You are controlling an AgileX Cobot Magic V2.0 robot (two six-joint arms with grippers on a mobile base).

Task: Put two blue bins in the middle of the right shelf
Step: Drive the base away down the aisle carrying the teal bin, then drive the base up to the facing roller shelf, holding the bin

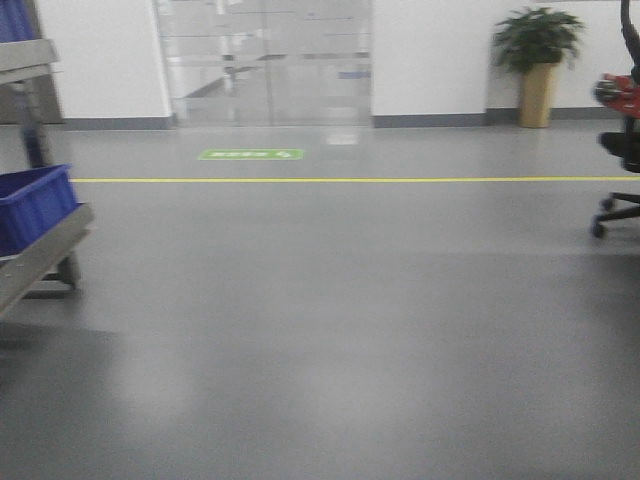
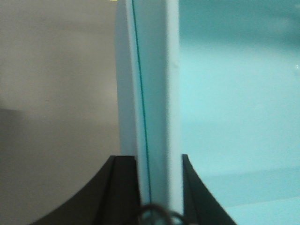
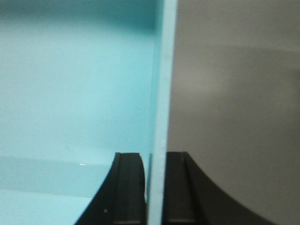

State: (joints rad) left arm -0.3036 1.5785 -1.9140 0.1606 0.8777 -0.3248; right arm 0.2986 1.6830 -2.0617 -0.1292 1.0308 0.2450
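Black left fingers [image 2: 124, 194] straddle one wall of a pale blue bin [image 2: 152, 93], closed tight on it from over the rim. Right fingers [image 3: 129, 187] pinch the opposite wall the same way. So the bin hangs btwn my two arms, seemingly carried, w/ grey floor [image 2: 56, 93] showing beyond its outer side.

Thin dark seam runs down the wall on the L side. Maybe two bins nested, can't tell for sure.

Plastic looks smooth & stiff, prob light since what shows inside is bare. Tapered sides look slippery, so hold belongs up at the thick rim, both sides level, else it could twist & slide out.

Front cam shows a rack [image 1: 40, 250] w/ a dark blue crate [image 1: 30, 205] far L. Bin isn't in that view, nor the target tier.
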